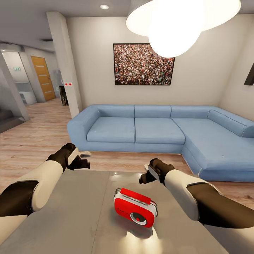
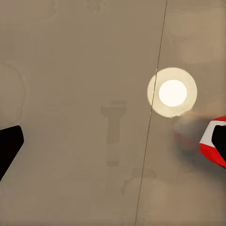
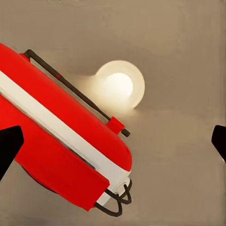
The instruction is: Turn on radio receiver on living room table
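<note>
Both grippers hover spread wide and empty: the right gripper [image 1: 144, 178] just behind the radio receiver [image 1: 135, 207], seemingly not touching, the left gripper [image 1: 82, 163] well aside. The radio rests on the grey surface [image 1: 70, 218].

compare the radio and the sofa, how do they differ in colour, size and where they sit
The radio receiver is red with white trim and a round dial; the sofa is plain blue. The radio is small, dwarfed by the wide L-shaped sofa. The radio rests on the glossy grey table, between the two arms; the sofa stands on the wood floor beyond it, against the wall. Both have rounded corners.
</note>
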Robot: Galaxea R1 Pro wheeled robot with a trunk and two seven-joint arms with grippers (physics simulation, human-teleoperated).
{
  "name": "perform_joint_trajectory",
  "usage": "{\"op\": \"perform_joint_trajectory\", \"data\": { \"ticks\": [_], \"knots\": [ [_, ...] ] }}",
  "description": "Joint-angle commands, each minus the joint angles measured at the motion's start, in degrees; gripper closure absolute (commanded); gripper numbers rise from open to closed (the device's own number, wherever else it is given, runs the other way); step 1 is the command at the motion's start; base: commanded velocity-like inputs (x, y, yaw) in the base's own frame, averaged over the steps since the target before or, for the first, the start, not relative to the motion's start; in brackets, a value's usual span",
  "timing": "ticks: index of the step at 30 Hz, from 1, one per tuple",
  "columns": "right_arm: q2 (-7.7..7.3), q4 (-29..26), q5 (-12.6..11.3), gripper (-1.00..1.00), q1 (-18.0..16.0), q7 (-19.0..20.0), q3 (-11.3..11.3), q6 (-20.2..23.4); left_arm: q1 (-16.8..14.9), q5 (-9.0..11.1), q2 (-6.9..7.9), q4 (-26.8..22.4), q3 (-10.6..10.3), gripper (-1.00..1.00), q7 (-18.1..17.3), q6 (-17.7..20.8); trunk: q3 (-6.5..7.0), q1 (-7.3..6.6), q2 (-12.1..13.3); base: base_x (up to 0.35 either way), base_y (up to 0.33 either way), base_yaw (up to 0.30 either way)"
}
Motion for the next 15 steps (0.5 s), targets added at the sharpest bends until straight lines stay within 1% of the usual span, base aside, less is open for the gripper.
{"op": "perform_joint_trajectory", "data": {
  "ticks": [1, 8, 9, 10, 14, 15],
  "knots": [
    [0.00, 0.0, 0.1, -1.00, 0.0, 0.0, 0.0, -0.1, 0.0, 0.0, 0.00, 0.0, 0.0, -1.00, 0.0, 0.0, 0.00, 0.00, 0.0, 0.000, 0.000, 0.000],
    [0.00, 0.0, 0.4, -1.00, 0.0, 0.0, 0.0, -0.7, 0.0, 0.0, 0.00, 0.0, 0.0, -1.00, 0.0, 0.0, 0.00, 0.00, 0.0, 0.000, 0.000, 0.000],
    [0.00, -0.1, 0.7, -1.00, 0.0, 0.0, 0.0, -0.8, 0.0, 0.0, 0.00, 0.0, 0.0, -1.00, 0.0, 0.0, 0.00, 0.00, 0.0, 0.000, 0.000, 0.000],
    [0.00, -0.1, 1.4, -1.00, 0.0, 0.0, 0.1, -0.9, 0.0, 0.0, 0.00, 0.0, 0.0, -1.00, 0.0, 0.0, 0.00, 0.00, 0.0, 0.000, 0.000, 0.000],
    [0.00, -0.1, 6.0, -1.00, 0.0, 0.1, 0.1, -1.5, 0.0, 0.0, 0.00, 0.0, 0.0, -1.00, 0.0, 0.0, 0.00, 0.00, 0.0, 0.000, 0.000, 0.000],
    [0.00, -0.1, 6.6, -1.00, 0.0, 0.1, 0.1, -1.5, 0.0, 0.0, 0.00, 0.0, 0.0, -1.00, 0.0, 0.0, 0.00, 0.00, 0.0, 0.000, 0.000, 0.000]
  ]
}}
